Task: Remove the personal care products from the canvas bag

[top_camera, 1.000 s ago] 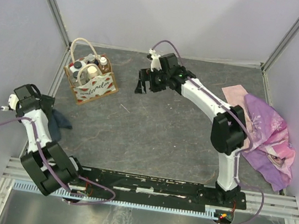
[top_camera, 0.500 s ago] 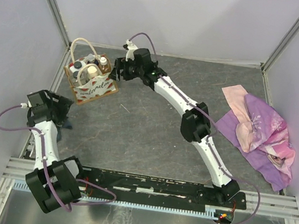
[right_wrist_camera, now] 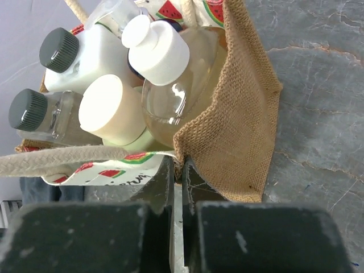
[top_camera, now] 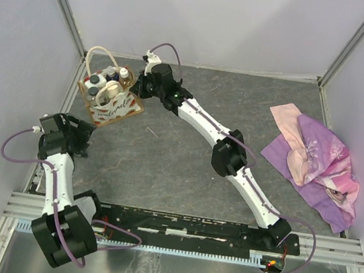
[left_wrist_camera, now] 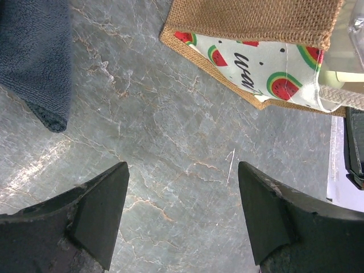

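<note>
Dark grey marbled tabletop (top_camera: pixel 164 168), plain pale lavender walls (top_camera: pixel 212 18) all round — aluminium rail (top_camera: pixel 336 248) along 6 o'clock, soft even light.

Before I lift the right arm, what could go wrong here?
1. The right gripper looks shut on the rim of the canvas bag, not on a bottle. Lifting would likely haul or tip the whole bag.
2. The left gripper hangs open above the table, short of the bag, so nothing anchors it.
3. The cream loop handle lies along the opening. The white-capped tan bottle could snag on it coming out.
</note>
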Robot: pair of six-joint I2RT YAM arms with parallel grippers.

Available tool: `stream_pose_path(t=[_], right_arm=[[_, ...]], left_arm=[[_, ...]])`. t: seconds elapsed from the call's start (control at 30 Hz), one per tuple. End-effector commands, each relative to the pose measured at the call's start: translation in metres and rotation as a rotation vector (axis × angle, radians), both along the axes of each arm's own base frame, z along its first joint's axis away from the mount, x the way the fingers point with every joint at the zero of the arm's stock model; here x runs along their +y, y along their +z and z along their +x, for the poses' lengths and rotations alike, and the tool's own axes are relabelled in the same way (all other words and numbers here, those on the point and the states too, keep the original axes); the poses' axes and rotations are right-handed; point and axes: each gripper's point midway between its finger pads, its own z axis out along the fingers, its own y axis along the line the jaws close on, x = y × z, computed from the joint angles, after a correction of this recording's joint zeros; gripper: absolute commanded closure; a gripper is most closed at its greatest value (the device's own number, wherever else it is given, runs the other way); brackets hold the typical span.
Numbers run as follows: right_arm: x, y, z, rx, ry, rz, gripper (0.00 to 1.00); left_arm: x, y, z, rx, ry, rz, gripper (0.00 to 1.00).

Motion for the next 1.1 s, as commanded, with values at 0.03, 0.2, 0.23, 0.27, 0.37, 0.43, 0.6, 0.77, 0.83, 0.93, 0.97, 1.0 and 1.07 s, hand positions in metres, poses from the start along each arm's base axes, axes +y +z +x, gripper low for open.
stream_pose_path(t=[0.03, 0.2, 0.23, 0.27, 0.37, 0.43, 0.6, 0.77, 0.83, 0.93, 0.97, 1.0, 1.07], right_arm=[[-0.009, 0.048, -0.011, -0.087, -0.031, -0.010, 0.99], [-0.057, 0.044, -0.039, -0.077, -0.083, -0.069, 0.99], [-0.068, 0.045, -0.045, -0.083, -0.096, -0.084, 1.00], [-0.080, 0.045, -0.050, -0.088, -0.108, -0.102, 1.00], [-0.115, 0.040, -0.070, -0.097, -0.119, -0.175, 0.99], [-0.137, 0.039, -0.085, -0.096, -0.110, -0.216, 0.99], [-0.192, 0.047, -0.131, -0.107, -0.096, -0.285, 0.99], [-0.248, 0.045, -0.168, -0.098, -0.126, -0.373, 0.99], [-0.271, 0.044, -0.178, -0.098, -0.168, -0.399, 1.00], [-0.309, 0.033, -0.185, -0.098, -0.257, -0.488, 1.00], [-0.321, 0.027, -0.187, -0.097, -0.282, -0.527, 0.99], [-0.330, 0.022, -0.186, -0.102, -0.303, -0.559, 0.99], [-0.349, 0.012, -0.183, -0.088, -0.353, -0.634, 1.00]], left_arm=[[0.007, 0.015, 0.009, -0.035, -0.032, 0.068, 0.17], [0.011, 0.018, 0.008, -0.016, -0.028, 0.089, 0.17], [0.011, 0.017, 0.008, -0.011, -0.026, 0.085, 0.17], [0.009, 0.018, 0.008, -0.015, -0.027, 0.076, 0.17], [0.000, 0.015, 0.009, -0.032, -0.028, 0.045, 0.18], [-0.004, 0.015, 0.011, -0.049, -0.027, 0.046, 0.18], [-0.027, 0.017, 0.022, -0.096, -0.061, 0.008, 0.18], [-0.046, 0.042, 0.042, -0.174, -0.117, 0.035, 0.18], [-0.051, 0.048, 0.047, -0.183, -0.133, 0.044, 0.18], [-0.065, 0.047, 0.055, -0.182, -0.166, 0.015, 0.18], [-0.076, 0.044, 0.057, -0.179, -0.189, -0.003, 0.18], [-0.089, 0.041, 0.060, -0.176, -0.222, -0.018, 0.18], [-0.120, 0.035, 0.063, -0.168, -0.293, -0.027, 0.18]])
